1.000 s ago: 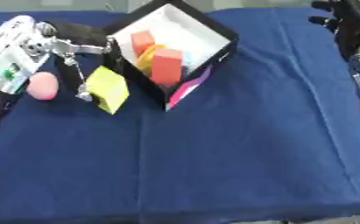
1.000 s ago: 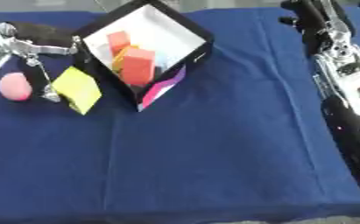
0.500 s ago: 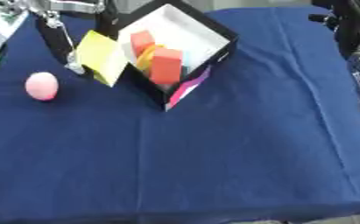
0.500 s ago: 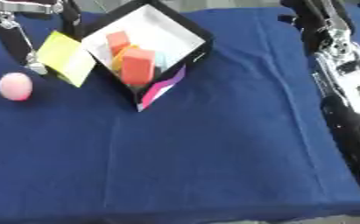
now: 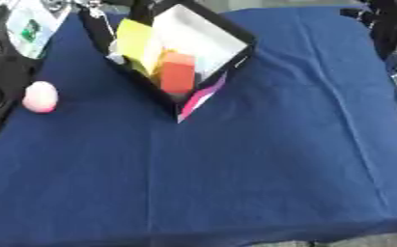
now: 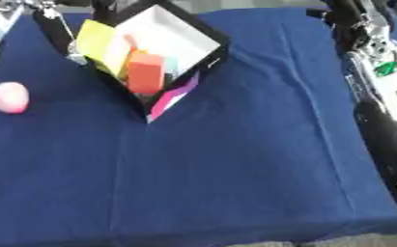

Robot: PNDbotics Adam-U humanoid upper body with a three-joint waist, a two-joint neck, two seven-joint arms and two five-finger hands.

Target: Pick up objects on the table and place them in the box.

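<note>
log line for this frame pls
left hand: holding yellow block at box edge | in box: orange block | on table: pink ball | right hand: open, empty

We look down on a table draped in a deep blue cloth [image 5: 235, 169], which fills nearly the whole of both views. The fabric is not smooth: we see long shallow creases running from the far side toward the near edge, and a soft fold through the middle. Light falls evenly on it, with a paler sheen toward the far right part of the cloth. At the near edge the cloth ends, and beyond it we make out a narrow strip of grey floor [image 6: 319, 241]. Along the top edge a pale grey band [image 5: 277, 4] shows behind the table.
</note>
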